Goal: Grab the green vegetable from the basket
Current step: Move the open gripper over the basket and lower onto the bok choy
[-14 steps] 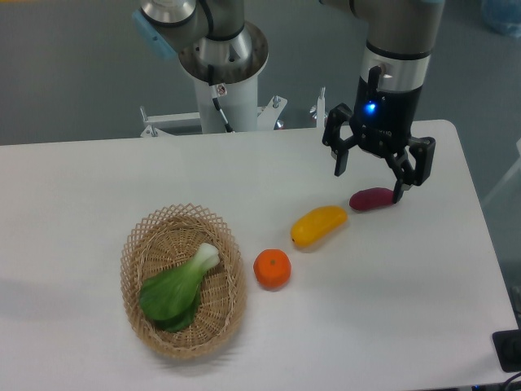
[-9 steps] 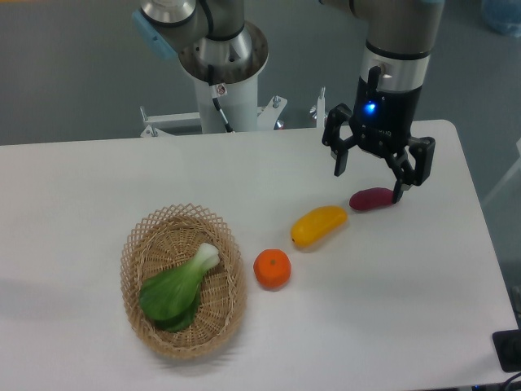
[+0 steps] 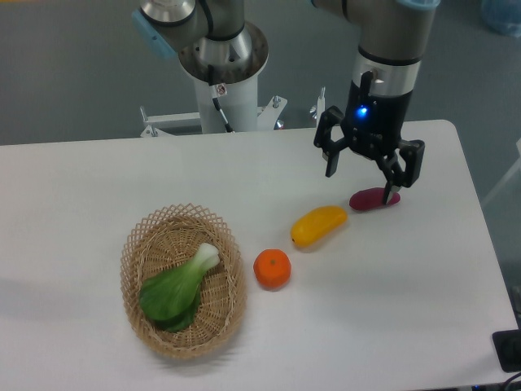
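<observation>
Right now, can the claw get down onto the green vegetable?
Probably yes: the green vegetable lies uncovered in the basket, and the open claw is empty, though far off.

White table [image 3: 98, 179]: basket [image 3: 138, 252], three fruits.

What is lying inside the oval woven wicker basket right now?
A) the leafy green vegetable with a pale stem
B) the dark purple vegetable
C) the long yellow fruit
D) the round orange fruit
A: the leafy green vegetable with a pale stem lies alone in the oval woven wicker basket, while the round orange fruit, long yellow fruit and dark purple vegetable sit on the white table outside it.
</observation>
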Available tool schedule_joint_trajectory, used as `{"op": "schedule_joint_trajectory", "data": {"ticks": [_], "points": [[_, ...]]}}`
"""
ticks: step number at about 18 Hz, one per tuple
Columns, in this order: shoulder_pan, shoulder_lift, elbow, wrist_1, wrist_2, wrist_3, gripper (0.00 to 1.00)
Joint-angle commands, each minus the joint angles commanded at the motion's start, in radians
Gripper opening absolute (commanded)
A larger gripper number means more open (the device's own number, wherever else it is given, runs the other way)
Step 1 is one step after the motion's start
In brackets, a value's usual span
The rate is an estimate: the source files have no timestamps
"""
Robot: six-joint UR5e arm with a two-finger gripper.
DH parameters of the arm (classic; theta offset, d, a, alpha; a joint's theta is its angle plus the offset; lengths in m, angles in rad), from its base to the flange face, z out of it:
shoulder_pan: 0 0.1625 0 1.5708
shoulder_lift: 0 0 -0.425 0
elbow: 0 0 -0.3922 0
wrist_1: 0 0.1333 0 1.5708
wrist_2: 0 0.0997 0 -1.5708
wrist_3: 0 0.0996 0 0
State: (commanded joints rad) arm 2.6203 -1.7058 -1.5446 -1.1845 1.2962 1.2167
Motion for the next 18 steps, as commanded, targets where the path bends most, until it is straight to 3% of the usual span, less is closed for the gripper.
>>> {"op": "schedule_joint_trajectory", "data": {"ticks": [2,8,11,18], "points": [[-0.035,0.002,-0.031,0.058,0.009,-0.038,1.00],[-0.167,-0.012,-0.126,0.091,0.009,-0.271,1.00],[-0.248,-0.057,-0.147,0.157,0.009,-0.302,1.00],[-0.347,-0.169,-0.172,0.171,0.031,-0.393,1.00]]}}
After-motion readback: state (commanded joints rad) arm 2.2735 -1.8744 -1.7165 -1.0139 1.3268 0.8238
